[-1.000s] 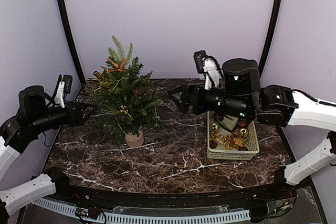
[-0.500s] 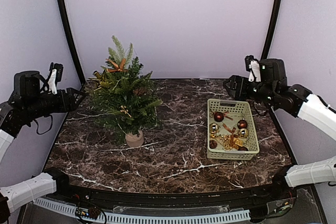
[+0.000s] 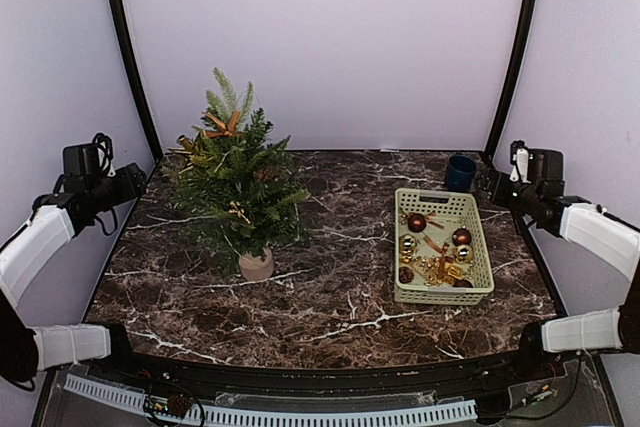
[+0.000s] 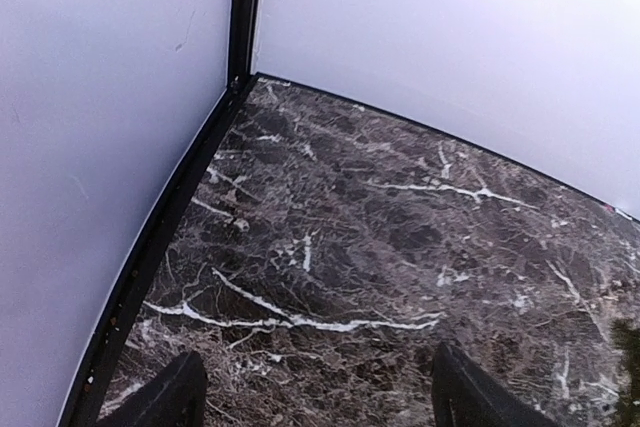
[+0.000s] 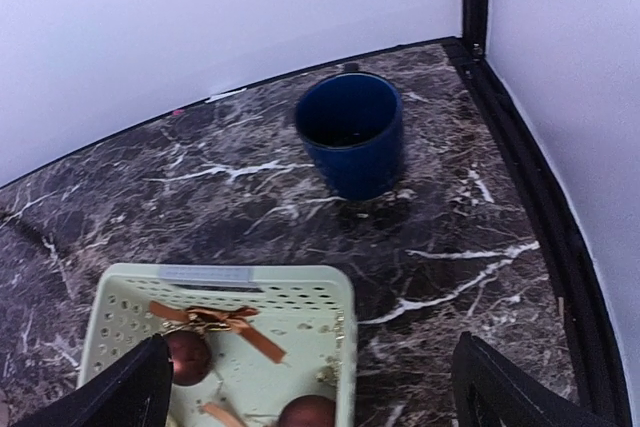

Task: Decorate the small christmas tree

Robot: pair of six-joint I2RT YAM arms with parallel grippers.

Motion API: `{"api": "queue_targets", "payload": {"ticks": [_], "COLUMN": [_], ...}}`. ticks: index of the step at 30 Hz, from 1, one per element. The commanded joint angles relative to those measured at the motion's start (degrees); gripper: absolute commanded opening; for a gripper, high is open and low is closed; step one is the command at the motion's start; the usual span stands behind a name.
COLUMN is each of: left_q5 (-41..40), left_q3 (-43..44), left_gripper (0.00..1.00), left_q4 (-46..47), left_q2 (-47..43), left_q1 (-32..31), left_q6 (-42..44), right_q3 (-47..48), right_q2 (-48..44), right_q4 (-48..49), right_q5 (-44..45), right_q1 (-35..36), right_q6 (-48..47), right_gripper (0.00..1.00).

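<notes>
The small christmas tree (image 3: 238, 187) stands upright in its beige pot (image 3: 256, 265) on the left half of the marble table, with orange and gold decorations among its upper branches. My left gripper (image 3: 135, 180) hovers at the table's left edge, apart from the tree; in the left wrist view it (image 4: 320, 352) is open over bare marble. My right gripper (image 3: 487, 182) hangs at the far right behind the basket (image 3: 399, 247). In the right wrist view it (image 5: 311, 342) is open and empty above the basket's back corner (image 5: 345, 292). Red balls (image 5: 185, 355) and a bow (image 5: 215, 319) lie inside.
A dark blue cup (image 3: 461, 171) stands behind the basket near the back right corner, also seen upright in the right wrist view (image 5: 352, 134). Black frame posts (image 3: 128, 57) and lilac walls close in the table on three sides.
Both arms have drawn back from the middle to the table's sides. The right arm left the space over the basket and uncovered the blue cup. Both sets of jaws have widened.
</notes>
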Motion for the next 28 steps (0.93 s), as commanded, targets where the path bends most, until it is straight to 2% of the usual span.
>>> {"api": "queue_targets", "payload": {"ticks": [1,8,11,14,18,28], "left_q5": [-8.5,-12.8,-12.4,-8.6,-4.6,-2.6], "left_q3": [-11.4,-26.6,-30.2,-32.7,-32.1,-31.7], "left_gripper": [0.82,0.87,0.87,0.88,0.9,0.92], "left_q4": [29.1,51.6,57.3,64.2,65.1,64.4], "left_q2": [3.7,8.9,9.8,12.6,14.3,16.0], "left_q1": [0.3,0.2,0.2,0.2,0.0,0.0], "left_q6": [-0.9,5.8,9.8,12.4,12.0,10.1], "right_q3": [-7.5,-18.4,-19.3,-18.8,-19.6,-22.1], "right_q2": [0.5,4.0,7.5,9.0,7.5,5.5], "right_q4": [19.7,41.7,45.7,47.4,48.1,49.8], "right_q5": [0.9,7.2,8.0,7.1,6.7,8.9], "right_q1": [-6.2,-7.3,-7.3,-7.3,-7.3,-7.3], "right_q6": [-1.9,-3.1,-4.3,-4.6,-4.2,-5.4], "right_gripper": [0.99,0.98,0.96,0.96,0.96,0.96]}}
